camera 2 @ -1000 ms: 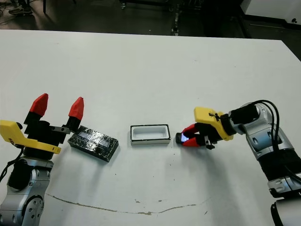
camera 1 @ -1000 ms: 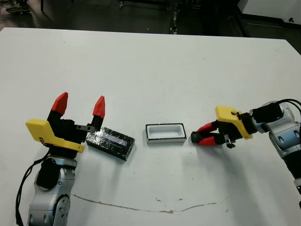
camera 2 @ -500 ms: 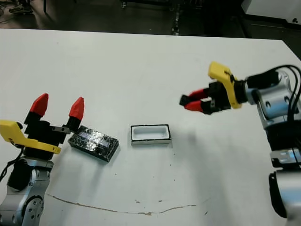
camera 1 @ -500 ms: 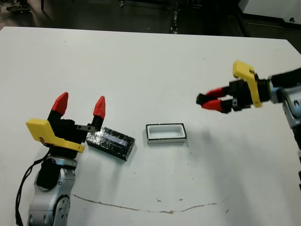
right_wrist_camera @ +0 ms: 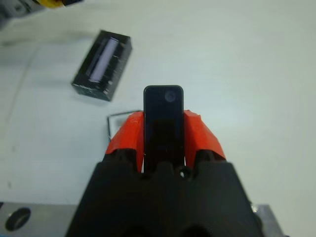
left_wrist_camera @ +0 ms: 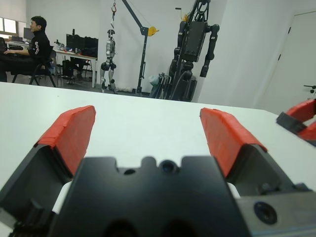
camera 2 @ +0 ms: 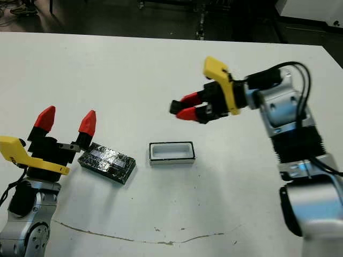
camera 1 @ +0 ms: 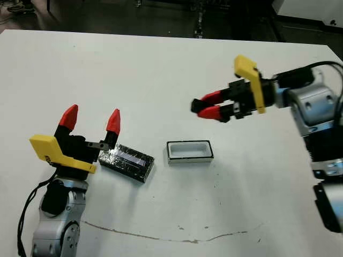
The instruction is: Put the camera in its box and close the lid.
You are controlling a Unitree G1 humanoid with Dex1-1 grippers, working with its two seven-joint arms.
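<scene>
Nearest, at about 8 o'clock on the white desk [camera 1: 161, 75], the left hand [camera 1: 90, 121] stands upright with its red fingertips [camera 1: 113, 121] spread apart and nothing between them. Just beside it at 3 o'clock lies the lid [camera 1: 126, 162], glossy black with a pale stripe, flat on the desk and turned at a slant. Further toward 3 o'clock, apart from the lid, the box [camera 1: 189, 151] sits open, its white inside bare. Beyond the box, at about 1 o'clock from it and raised off the desk, the right hand [camera 1: 208, 106] is clamped on the camera [right_wrist_camera: 163, 118], whose dark end juts past the red fingertips toward 9 o'clock.
</scene>
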